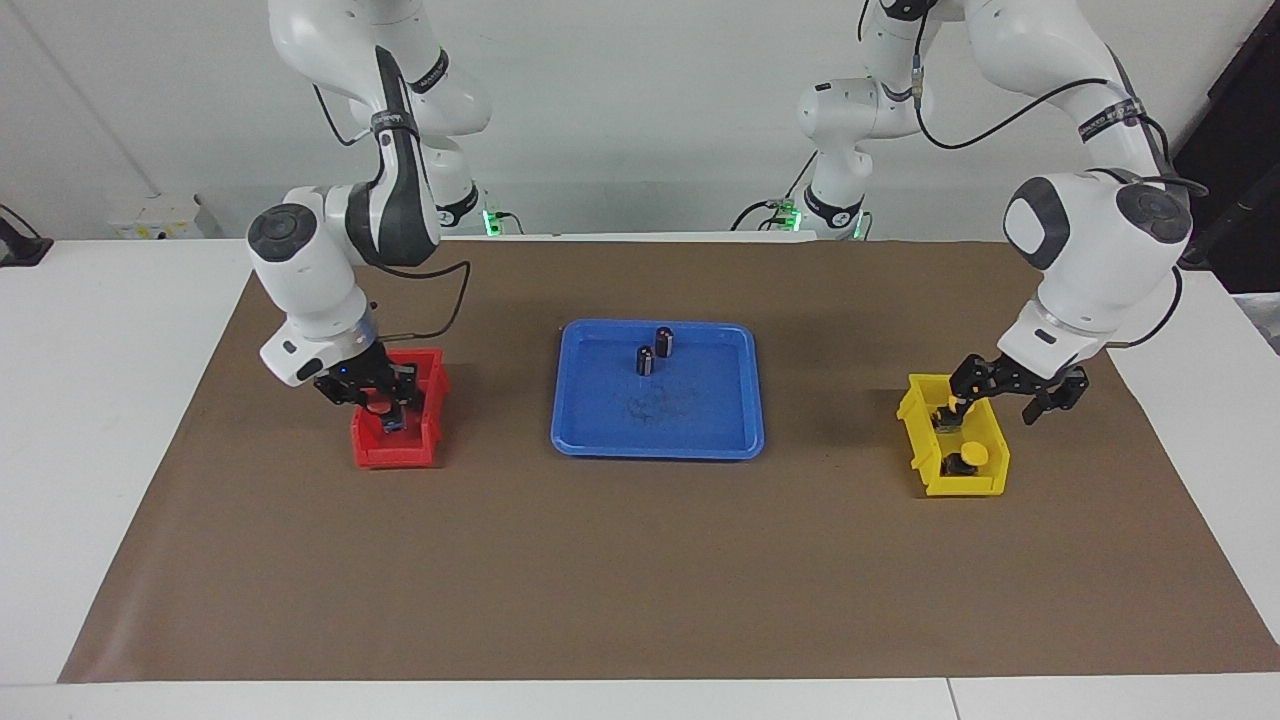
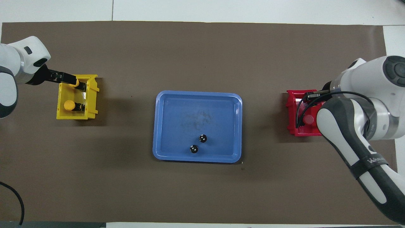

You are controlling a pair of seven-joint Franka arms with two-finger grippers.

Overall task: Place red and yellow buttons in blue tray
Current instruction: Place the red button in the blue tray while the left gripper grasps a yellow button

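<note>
The blue tray lies mid-table. One yellow button lies in the yellow bin. A second yellow button sits at that bin's other end. My left gripper is low over that bin, fingers spread, one finger at this second button. One red button shows in the red bin. My right gripper is down in that bin, right at it. The other red button is hidden.
Two dark capless cylinders stand in the blue tray near its edge toward the robots; they also show in the overhead view. A brown mat covers the table. The right arm covers much of the red bin from above.
</note>
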